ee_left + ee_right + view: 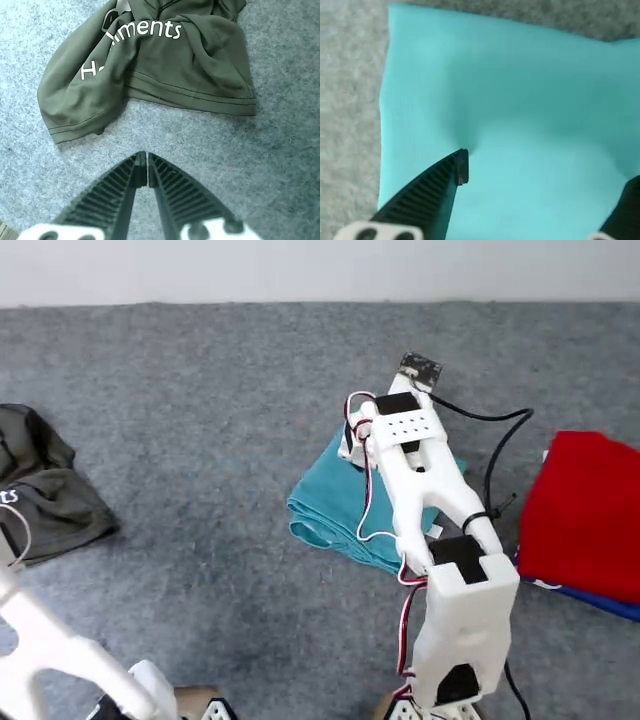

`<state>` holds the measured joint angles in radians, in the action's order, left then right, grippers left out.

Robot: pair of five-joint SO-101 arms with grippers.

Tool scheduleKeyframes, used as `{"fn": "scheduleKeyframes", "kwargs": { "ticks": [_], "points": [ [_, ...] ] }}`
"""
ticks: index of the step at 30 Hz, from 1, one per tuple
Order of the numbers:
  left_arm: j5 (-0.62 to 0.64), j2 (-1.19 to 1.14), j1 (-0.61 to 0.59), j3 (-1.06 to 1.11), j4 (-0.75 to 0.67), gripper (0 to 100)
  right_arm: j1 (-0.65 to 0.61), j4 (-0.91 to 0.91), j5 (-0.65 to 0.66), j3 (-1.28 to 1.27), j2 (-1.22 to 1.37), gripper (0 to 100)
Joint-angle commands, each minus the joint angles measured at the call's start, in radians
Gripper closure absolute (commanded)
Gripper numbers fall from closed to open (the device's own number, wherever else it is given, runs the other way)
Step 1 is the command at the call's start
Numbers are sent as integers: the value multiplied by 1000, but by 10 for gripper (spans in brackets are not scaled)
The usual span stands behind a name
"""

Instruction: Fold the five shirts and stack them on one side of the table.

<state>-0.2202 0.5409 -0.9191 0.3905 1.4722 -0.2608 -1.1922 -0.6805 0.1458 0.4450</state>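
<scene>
Shirts 4: olive [165,65], teal [335,505], red [585,510], blue [610,602] | left end effector [147,172] clenched | right end effector [547,175] released

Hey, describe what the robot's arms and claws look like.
The left arm and right arm are blocky white plastic. The right arm carries black motor blocks, red and white wires and a black cable. The left claw and right claw have black ribbed fingers on white bases.

Teal shirt [330,508] partly under right arm [430,480]; blue shirt [612,606] mostly beneath red shirt [585,515]; olive shirt [50,500] cropped.
</scene>
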Motion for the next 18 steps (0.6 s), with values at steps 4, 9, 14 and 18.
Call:
{"fn": "scheduleKeyframes", "kwargs": {
  "ticks": [4, 9, 14, 18],
  "points": [
    [-9, 17, 6, -5, -6, 985, 30, -30, -11, 48, -15, 543],
    [-9, 17, 6, -5, -6, 985, 13, -162, -35, 133, -16, 542],
    [-9, 17, 6, -5, -5, 985, 13, -174, -55, 173, 35, 542],
    [-9, 17, 6, -5, -5, 985, 19, -174, -57, 173, 70, 542]
  ]
}}
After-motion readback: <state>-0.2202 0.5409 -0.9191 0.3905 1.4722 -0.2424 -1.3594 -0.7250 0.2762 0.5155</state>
